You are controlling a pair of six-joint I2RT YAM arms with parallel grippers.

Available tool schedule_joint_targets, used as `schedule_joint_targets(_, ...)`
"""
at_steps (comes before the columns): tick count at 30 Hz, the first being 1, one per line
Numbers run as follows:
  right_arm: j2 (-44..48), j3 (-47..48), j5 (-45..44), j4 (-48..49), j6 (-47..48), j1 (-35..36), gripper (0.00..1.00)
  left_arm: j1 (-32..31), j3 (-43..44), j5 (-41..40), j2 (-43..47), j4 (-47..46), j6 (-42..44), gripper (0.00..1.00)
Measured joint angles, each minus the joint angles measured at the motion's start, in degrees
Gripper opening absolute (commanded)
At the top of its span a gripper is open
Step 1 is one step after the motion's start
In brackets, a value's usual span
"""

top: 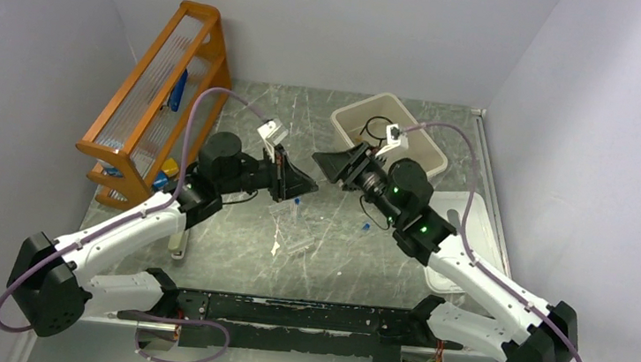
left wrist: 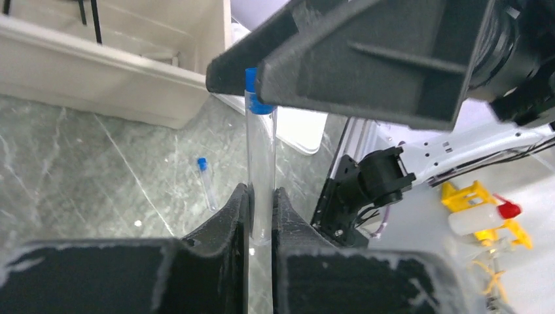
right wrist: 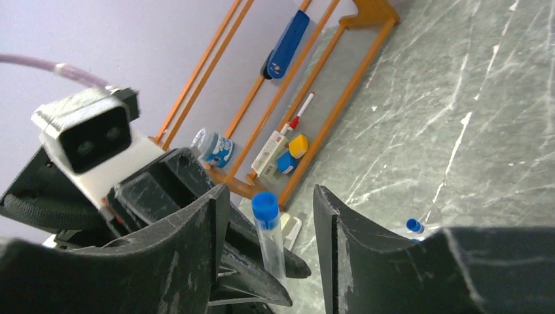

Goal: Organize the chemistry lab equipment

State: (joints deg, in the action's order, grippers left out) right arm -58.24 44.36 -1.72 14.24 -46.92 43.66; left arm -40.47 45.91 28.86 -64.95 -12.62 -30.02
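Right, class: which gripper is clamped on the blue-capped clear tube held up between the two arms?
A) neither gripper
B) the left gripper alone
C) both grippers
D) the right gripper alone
B: the left wrist view shows the left gripper pressed against both sides of the blue-capped tube, while the right wrist view shows the right gripper with its jaws standing clear of it.

One orange rack (top: 158,85) at ten o'clock, one beige bin (top: 341,121) at one o'clock, one white tray (top: 481,243), three blue-capped tubes (left wrist: 260,163) showing.
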Motion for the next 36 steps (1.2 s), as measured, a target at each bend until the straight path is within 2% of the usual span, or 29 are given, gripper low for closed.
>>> schedule_joint_targets(7, -2.08, 13.07, 3.17, -14.64, 0.02, -4.17, 0.5, -0.13, 12.31, 1.09, -1.81, 15.32, 16.61, 0.05)
schedule_joint_targets(10, -2.8, 14.1, 6.03, -18.1, -0.22, -5.79, 0.49, -0.13, 14.97, 0.15, -1.81, 20.81, 22.91, 0.05)
schedule_joint_targets(13, -3.41, 14.12, 8.44, -20.37, -0.31, -6.47, 0.53, -0.2, 15.96, -0.79, -2.08, 25.68, 28.37, 0.05)
schedule_joint_targets(19, -3.67, 14.08, 13.46, -20.96, -0.72, -6.86, 0.57, -0.22, 17.7, -1.81, -3.19, 30.49, 34.82, 0.05)
schedule_joint_targets(25, -4.39, 14.01, 17.35, -20.35, -0.66, -7.37, 0.39, -0.22, 17.9, -2.6, -3.32, 31.78, 36.76, 0.05)
schedule_joint_targets(30, -5.22, 12.46, 19.3, -20.09, -0.7, -7.69, 0.28, -0.22, 17.9, -2.93, -3.32, 31.82, 37.13, 0.05)
schedule_joint_targets(34, -5.35, 12.02, 20.52, -18.95, -0.85, -7.72, 0.13, -0.24, 17.88, -3.13, -3.41, 32.52, 37.33, 0.05)
schedule_joint_targets(35, -5.35, 11.96, 20.63, -18.67, -0.74, -7.74, 0.1, -0.24, 17.88, -3.13, -3.41, 32.48, 37.33, 0.11)
schedule_joint_targets(36, -5.35, 11.82, 20.79, -18.38, -0.57, -7.82, 0.09, -0.24, 17.88, -3.15, -3.41, 32.46, 37.29, 0.21)
